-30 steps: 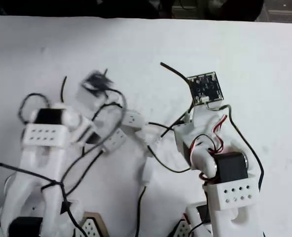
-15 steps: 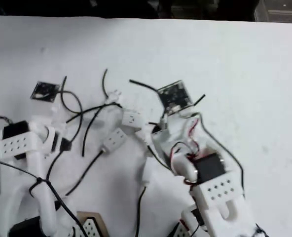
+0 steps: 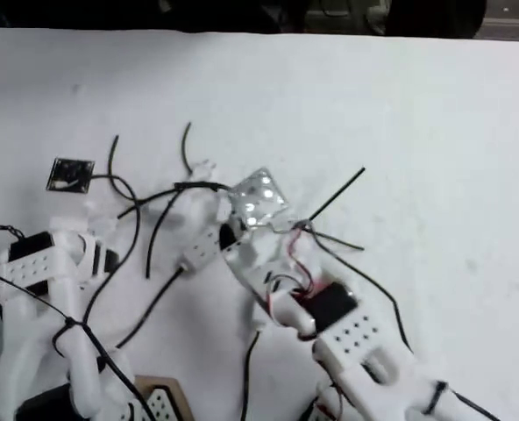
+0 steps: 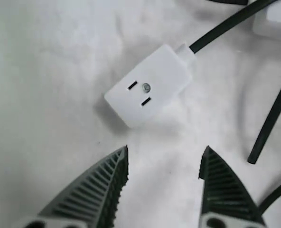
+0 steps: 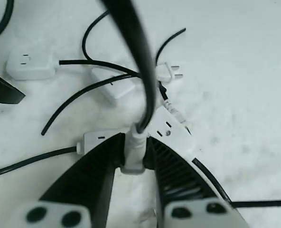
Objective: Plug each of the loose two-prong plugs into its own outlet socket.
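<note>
Your left pincer (image 4: pixel 163 159) hangs low over the white table (image 4: pixel 45 71) with its ribbed dark fingers (image 4: pixel 109 183) apart and nothing between them. Just past their tips lies a white rectangular outlet socket block (image 4: pixel 147 88), face up and showing two slots, with a black cord leaving its far end. The pincer is near the block but not touching it. Your right pincer (image 5: pixel 135 142) is clamped on a white moulded cord end (image 5: pixel 133 159). Its thick black cord (image 5: pixel 131 42) rises towards the wrist camera, and you cannot see the prongs from here. Close behind that pincer lie two more white sockets: a slotted white socket face (image 5: pixel 171 126) on one side and a flat white socket body (image 5: pixel 95 140) on the other. Whether the held piece touches either one cannot be told. Farther off on the table, a small loose white two-prong plug (image 5: pixel 166 72) lies on its side with both prongs showing. Near it sit a plain white block (image 5: pixel 114 85) crossed by thin cords and a separate white socket with two slots (image 5: pixel 29 64). From above, your right arm (image 3: pixel 347 329) comes in from the near edge to the middle of the loose black cords (image 3: pixel 154 219). Your left arm (image 3: pixel 40 263) stands at the left of them.
</note>
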Tool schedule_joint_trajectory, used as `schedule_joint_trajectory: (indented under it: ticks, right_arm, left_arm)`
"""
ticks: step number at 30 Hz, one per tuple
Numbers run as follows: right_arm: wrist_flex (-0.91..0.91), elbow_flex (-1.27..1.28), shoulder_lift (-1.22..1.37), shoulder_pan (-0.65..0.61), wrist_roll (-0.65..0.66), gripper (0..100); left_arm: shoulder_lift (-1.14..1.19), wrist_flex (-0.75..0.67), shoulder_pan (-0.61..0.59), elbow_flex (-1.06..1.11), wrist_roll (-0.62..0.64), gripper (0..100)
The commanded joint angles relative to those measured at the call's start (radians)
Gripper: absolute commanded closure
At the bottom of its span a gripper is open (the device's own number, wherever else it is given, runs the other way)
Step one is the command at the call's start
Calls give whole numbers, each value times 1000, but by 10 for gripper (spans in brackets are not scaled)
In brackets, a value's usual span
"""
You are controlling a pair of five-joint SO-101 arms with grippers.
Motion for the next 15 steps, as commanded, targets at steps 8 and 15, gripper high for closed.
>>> schedule_joint_trajectory:
  ticks: [8,15]
  right_arm:
    - [-274,-8,271,-59,2,981]
    - [-394,-8,398,-59,3,981]
  left_arm:
    - [-30,-15,-8,-2,9,755]
    - [-28,-17,-5,-2,9,755]
